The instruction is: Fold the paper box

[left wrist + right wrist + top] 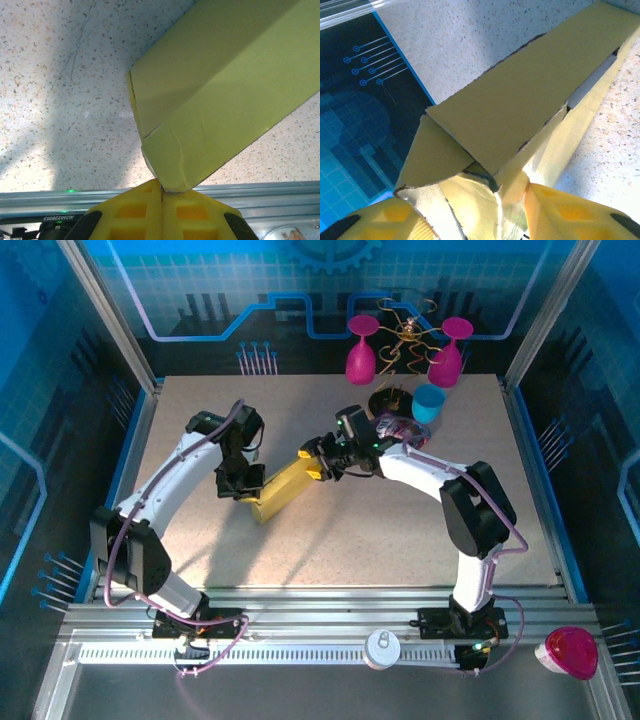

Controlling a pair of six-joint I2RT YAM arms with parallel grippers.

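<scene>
The paper box [283, 490] is yellow and long, held slantwise above mid-table between both arms. My left gripper [245, 485] is at its near-left end. In the left wrist view the fingers [135, 210] are pressed together, with a crumpled corner of the paper box [220, 85] pinched at their tips; my left gripper [162, 192] is shut. My right gripper [318, 462] is at the far-right end. In the right wrist view my right gripper [470, 215] has a finger on each side of the paper box [530, 95], around its loose end flaps [440, 150], which stand partly unfolded.
Two pink goblets [360, 352] [448, 355], a blue cup [429, 402], a dark dish [388, 400] and a purple snack packet [395, 427] stand at the back right, behind the right arm. The metal rail [100, 197] runs along the near edge, with a white disc [381, 648] on it.
</scene>
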